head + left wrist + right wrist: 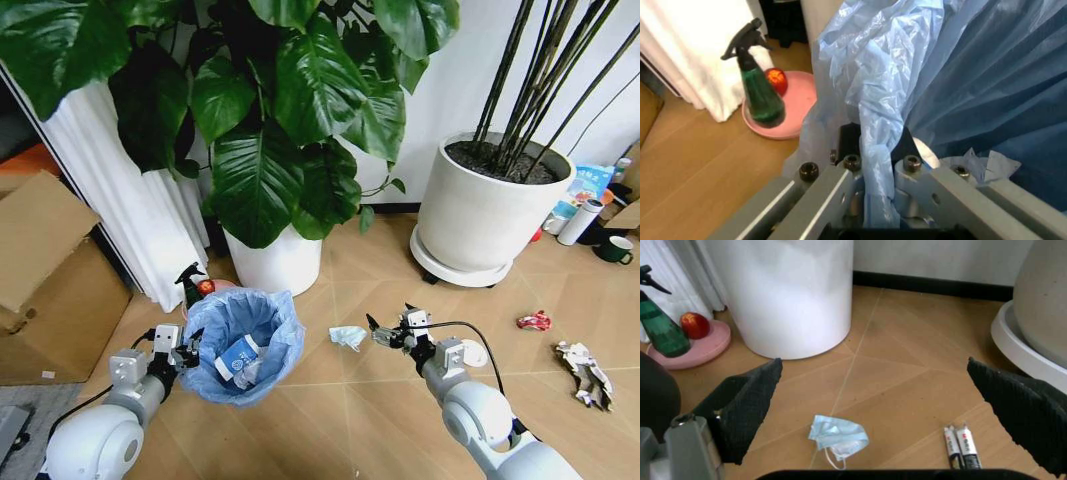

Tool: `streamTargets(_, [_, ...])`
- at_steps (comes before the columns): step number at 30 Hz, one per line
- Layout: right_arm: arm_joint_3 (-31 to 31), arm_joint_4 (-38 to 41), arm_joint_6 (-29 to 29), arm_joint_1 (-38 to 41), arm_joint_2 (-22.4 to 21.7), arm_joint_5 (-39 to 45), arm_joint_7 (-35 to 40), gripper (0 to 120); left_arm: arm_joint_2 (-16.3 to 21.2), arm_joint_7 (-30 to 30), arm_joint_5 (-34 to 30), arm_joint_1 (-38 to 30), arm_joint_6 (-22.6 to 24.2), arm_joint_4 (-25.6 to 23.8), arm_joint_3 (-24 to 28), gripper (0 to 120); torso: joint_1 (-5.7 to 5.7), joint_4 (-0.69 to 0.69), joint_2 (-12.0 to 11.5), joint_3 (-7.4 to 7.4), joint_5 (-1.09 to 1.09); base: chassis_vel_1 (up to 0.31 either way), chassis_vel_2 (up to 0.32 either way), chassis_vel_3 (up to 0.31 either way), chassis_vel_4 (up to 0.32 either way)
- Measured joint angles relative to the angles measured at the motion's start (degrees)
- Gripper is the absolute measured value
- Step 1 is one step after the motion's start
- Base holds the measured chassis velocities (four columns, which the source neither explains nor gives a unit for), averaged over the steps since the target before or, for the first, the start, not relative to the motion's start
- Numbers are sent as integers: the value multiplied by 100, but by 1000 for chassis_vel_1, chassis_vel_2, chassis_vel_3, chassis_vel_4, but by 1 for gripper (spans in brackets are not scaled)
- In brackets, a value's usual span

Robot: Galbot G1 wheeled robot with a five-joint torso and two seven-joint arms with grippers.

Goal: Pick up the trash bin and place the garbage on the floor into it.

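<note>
Holding the trash bin (pixel 243 346) by its rim, my left gripper (pixel 189 350) is pinched on the blue bag that folds over the edge; in the left wrist view the fingers (pixel 840 192) press together with the crinkled plastic between them. The bin stands low in front of me on my left side, just before the white pot (pixel 272 262) of the big leafy plant, and some pieces with white and blue print already lie inside it.

My right gripper (pixel 388 331) hangs above the floor (pixel 380 400) with its two black pads (pixel 750 405) spread wide apart and nothing between them. Under it, in the right wrist view, a crumpled light-blue face mask (pixel 837 435) lies on the floor, and in the head view this mask (pixel 348 337) is between the bin and my right gripper. Near it two small white tubes (pixel 959 445) lie side by side.

More garbage is further to my right: a red crumpled wrapper (pixel 534 321) and a printed wrapper (pixel 586 373), well apart from the bin. A white disc (pixel 474 352) lies beside my right arm.

A green spray bottle (pixel 759 95) stands on a pink dish (pixel 790 117) beside the bin, next to a white curtain (pixel 130 200).
</note>
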Motion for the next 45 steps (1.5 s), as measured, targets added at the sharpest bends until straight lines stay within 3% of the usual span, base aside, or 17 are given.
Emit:
streamTargets(19, [41,40,17,-140,58,-22,39,100,-18,65,30,36,-29,-52,-11,0,0,-1,0,0,1,-91,-100,88,98])
streamTargets(45, [73,64,157,-362,167,-332,-100,100,-16,107,87,102,-53,-119,-11,0,-1,0,0,0,0,-33,37,33,-37])
